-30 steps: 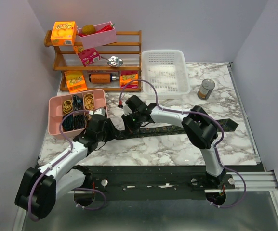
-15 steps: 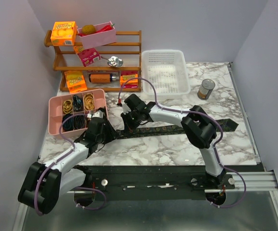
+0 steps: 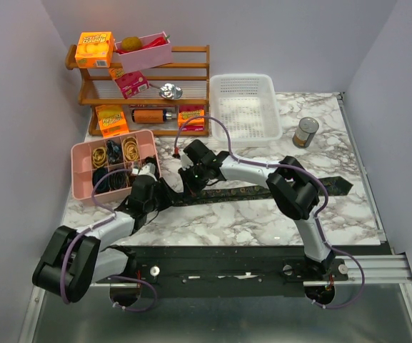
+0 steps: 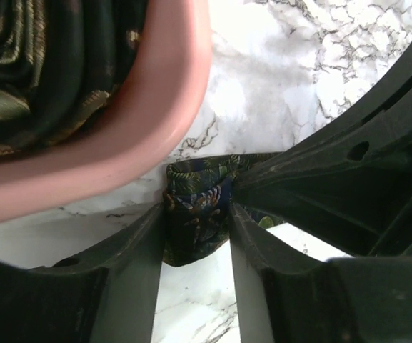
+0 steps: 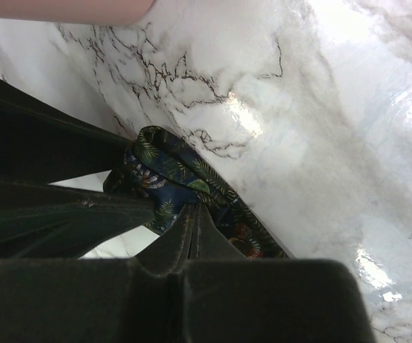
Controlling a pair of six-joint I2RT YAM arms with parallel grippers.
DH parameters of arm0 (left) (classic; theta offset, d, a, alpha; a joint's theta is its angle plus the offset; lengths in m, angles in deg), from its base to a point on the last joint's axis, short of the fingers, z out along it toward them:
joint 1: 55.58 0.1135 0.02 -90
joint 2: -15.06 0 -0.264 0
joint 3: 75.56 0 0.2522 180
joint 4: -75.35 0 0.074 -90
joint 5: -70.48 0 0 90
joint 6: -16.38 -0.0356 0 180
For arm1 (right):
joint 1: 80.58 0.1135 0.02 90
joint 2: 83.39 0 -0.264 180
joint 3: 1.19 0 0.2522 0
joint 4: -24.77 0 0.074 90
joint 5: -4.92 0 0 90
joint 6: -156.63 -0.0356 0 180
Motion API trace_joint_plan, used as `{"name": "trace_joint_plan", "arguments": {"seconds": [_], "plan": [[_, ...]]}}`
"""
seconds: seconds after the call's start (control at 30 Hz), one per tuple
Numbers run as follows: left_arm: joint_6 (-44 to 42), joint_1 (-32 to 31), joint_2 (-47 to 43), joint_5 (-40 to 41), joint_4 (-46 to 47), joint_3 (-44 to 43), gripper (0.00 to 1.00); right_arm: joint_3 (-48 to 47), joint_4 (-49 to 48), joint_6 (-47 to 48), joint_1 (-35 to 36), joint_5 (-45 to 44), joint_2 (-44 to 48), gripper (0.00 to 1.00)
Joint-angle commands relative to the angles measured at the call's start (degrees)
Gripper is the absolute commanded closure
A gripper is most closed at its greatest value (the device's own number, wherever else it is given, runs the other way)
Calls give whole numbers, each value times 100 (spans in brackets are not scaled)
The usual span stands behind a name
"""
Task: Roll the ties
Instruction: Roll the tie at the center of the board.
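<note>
Your left gripper (image 4: 198, 229) is closing around the end of the tie (image 3: 234, 194). That end is folded over on itself into a small fat bundle, and one finger (image 4: 138, 250) stands on each side of it, so the cloth lies in the gap between them. The bundle sits just beside the wall of the pink tray (image 4: 170, 107), near it but not touching.

Your right gripper (image 5: 191, 214) is closed, with its two fingers tight together. The tips rest on the tie right next to the bundle. You cannot tell from here if any cloth is caught between them. The two grippers are very close to each other, one on each side of the folded end.

The rest of the tie lies flat on the marble table (image 3: 248, 221). It runs in a long dark strip from the grippers toward the right side, and its far end pokes out past your right arm.

Inside the pink tray there is some dark cloth with gold marks (image 4: 34, 71), which is a rolled-up tie.

Farther back stand a white basket (image 3: 245, 107), a small can (image 3: 306, 132) and a wooden rack (image 3: 206, 78), all well apart from the tie.
</note>
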State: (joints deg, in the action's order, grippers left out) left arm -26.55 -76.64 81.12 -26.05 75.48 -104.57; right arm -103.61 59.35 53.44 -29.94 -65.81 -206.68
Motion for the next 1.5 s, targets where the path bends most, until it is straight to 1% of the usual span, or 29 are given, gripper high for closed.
{"name": "trace_joint_plan", "arguments": {"seconds": [0.0,0.03,0.1,0.13,0.23,0.4,0.83,1.13,1.17,1.47], "plan": [[30,32,293,-148,483,267,55,-28,238,106,26,25,-275,99],[30,32,293,-113,500,285,60,-37,230,106,34,24,-275,100],[57,32,241,-42,466,303,64,-11,238,115,34,7,-258,100],[39,32,206,-33,387,285,72,7,238,115,26,7,-258,100],[-57,32,-5,98,89,198,87,16,238,115,26,16,-240,100],[-136,32,-252,160,-228,57,100,-11,238,106,26,86,-214,99],[-497,23,-533,529,-1652,-619,100,-11,230,106,26,-19,-143,100],[-866,-100,-270,608,-2417,-1235,100,-151,230,62,26,112,-249,99],[-901,-118,-200,774,-2530,-1322,100,-151,230,54,26,112,-249,99],[-928,-399,20,1320,-2970,-1665,100,-72,230,45,34,121,-29,100]]}}
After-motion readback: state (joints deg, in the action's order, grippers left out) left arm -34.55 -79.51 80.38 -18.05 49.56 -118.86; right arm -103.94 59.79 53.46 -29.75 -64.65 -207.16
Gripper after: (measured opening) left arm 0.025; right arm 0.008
